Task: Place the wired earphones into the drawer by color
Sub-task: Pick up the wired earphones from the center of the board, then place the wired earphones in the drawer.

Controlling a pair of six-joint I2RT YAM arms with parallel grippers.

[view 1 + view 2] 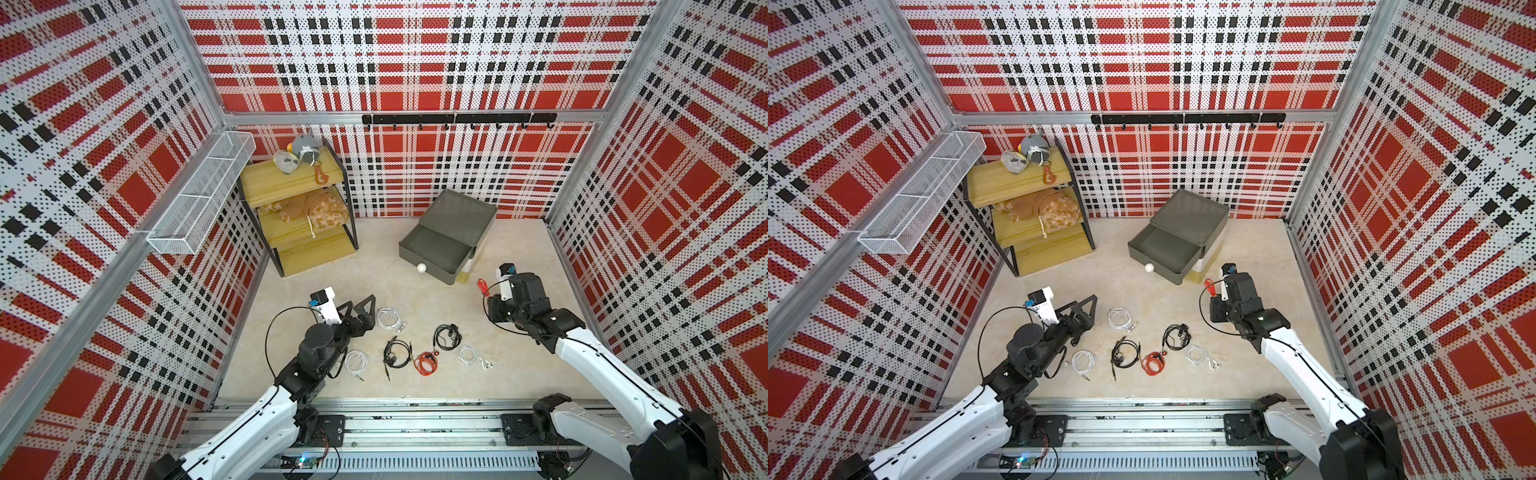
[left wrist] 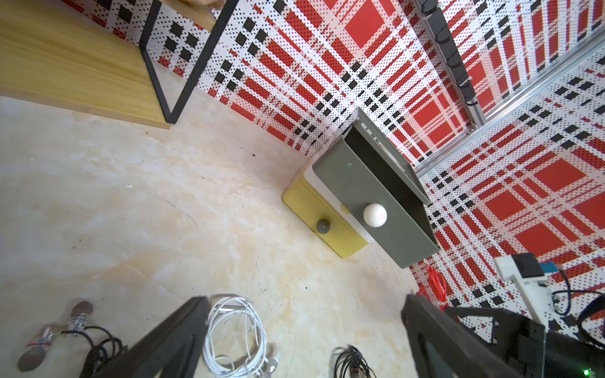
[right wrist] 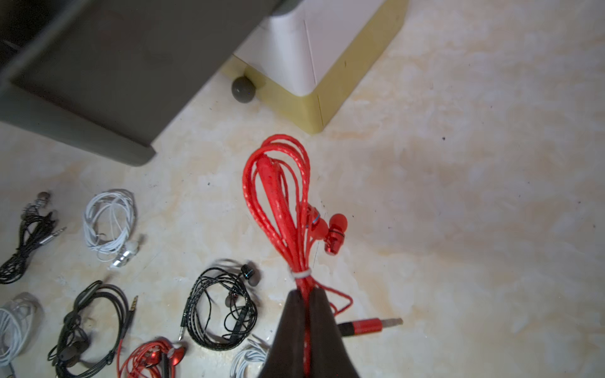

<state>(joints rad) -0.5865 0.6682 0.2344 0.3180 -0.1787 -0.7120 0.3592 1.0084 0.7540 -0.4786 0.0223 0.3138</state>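
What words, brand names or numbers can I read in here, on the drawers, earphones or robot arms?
None can be read.
The drawer, the wired earphones, the left arm and the right arm show no legible print.
The small circuit board is too small to read.

Robot test cell, lab setting. Plaid-printed perforated wall panels on aluminium framing. Left arm and right arm bolted to aluminium base rail. Exposed circuit board, loose wiring, front edge.
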